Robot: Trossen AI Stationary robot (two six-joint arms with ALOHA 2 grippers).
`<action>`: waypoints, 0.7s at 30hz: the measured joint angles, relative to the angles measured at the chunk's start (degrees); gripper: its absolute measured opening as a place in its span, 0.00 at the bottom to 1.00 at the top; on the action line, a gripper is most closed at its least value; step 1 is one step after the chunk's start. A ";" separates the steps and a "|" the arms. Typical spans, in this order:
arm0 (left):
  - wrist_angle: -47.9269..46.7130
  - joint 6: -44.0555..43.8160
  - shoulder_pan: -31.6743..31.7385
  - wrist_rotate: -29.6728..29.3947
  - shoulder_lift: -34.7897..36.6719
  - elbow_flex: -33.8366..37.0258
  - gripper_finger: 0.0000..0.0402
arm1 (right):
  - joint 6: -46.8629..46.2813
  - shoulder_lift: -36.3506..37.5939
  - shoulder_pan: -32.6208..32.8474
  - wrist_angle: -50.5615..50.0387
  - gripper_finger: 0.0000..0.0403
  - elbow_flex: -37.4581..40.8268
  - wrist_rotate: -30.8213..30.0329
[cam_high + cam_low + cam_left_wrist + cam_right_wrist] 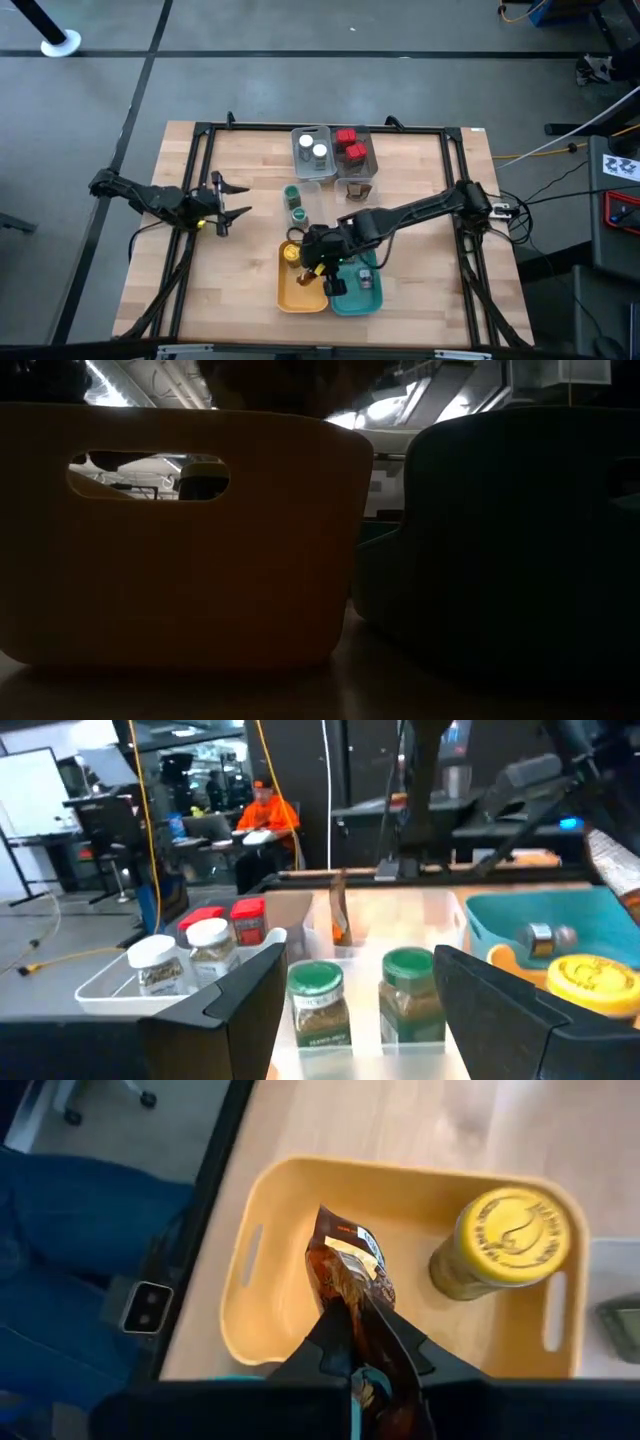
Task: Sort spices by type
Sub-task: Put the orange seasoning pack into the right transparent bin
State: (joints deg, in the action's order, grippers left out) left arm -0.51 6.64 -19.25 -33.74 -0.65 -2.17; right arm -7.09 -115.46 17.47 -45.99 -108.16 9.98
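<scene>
Left gripper point(232, 200) sits idle with its fingers apart near the table's left edge, out of the way, while the right gripper point(350, 1342) is pinched tight on a brown packet point(352, 1285), hanging over the yellow tray point(400, 1210) beside the yellow jar point(505, 1240), probably to drop it there.

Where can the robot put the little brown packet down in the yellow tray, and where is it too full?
The yellow tray is bare except at one end, where the yellow-lidded jar stands. The right gripper holds the brown packet above that bare part. The teal tray beside it already holds one small jar, so it is not more crowded.
</scene>
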 joint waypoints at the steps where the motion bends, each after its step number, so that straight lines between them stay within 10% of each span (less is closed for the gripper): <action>1: -0.03 0.09 0.53 0.20 -0.08 0.02 0.59 | 0.00 -0.69 -0.03 0.05 0.03 0.00 0.10; 21: -0.20 -1.95 3.72 0.95 -0.03 0.02 0.59 | 4.47 -5.98 -0.58 -11.94 0.03 -5.52 -1.56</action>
State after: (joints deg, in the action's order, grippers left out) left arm -0.71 4.69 -15.53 -32.80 -0.69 -2.15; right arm -2.63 -121.44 16.88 -57.94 -113.68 8.42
